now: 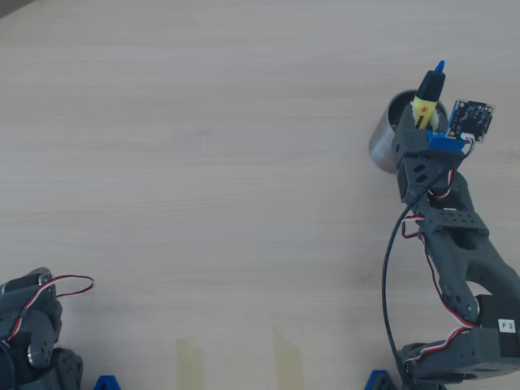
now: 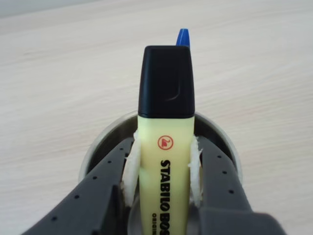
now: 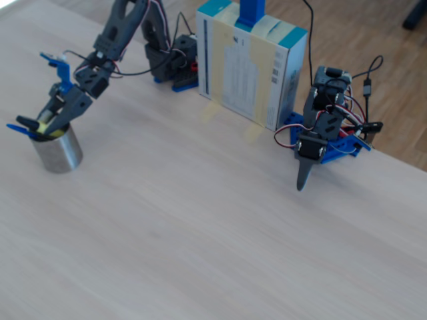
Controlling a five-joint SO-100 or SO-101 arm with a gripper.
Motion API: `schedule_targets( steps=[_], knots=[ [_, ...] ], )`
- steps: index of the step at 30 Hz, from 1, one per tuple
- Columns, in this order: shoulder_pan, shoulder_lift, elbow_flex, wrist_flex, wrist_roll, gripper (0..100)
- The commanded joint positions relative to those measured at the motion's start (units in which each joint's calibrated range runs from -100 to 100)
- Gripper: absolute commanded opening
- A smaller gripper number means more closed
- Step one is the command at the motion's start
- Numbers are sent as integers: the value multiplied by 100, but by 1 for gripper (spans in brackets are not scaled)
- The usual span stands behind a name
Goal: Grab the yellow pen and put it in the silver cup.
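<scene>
- The gripper clamps the yellow pen by its barrel, cap up, so the pen can drop in upright.
- The pen's lower end already sits inside the silver cup, near the desk's right edge in the overhead view.

Arm outstretched; gripper clamped, angled down

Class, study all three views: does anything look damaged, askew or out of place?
Nothing looks spilled or broken. The yellow pen is clamped in the tool above the silver cup, tilted rather than upright. A blue tip pokes up behind its cap.
</scene>
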Motion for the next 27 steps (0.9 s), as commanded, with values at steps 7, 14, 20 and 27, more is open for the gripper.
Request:
schedule_targets(
  steps=[7, 14, 20, 27],
  knots=[
    [35, -138, -304, -35, -21, 14],
    [18, -138, -322, -44, -21, 14],
    [9, -138, -322, -52, -21, 19],
    [9, -138, -340, -52, -26, 20]
  ],
)
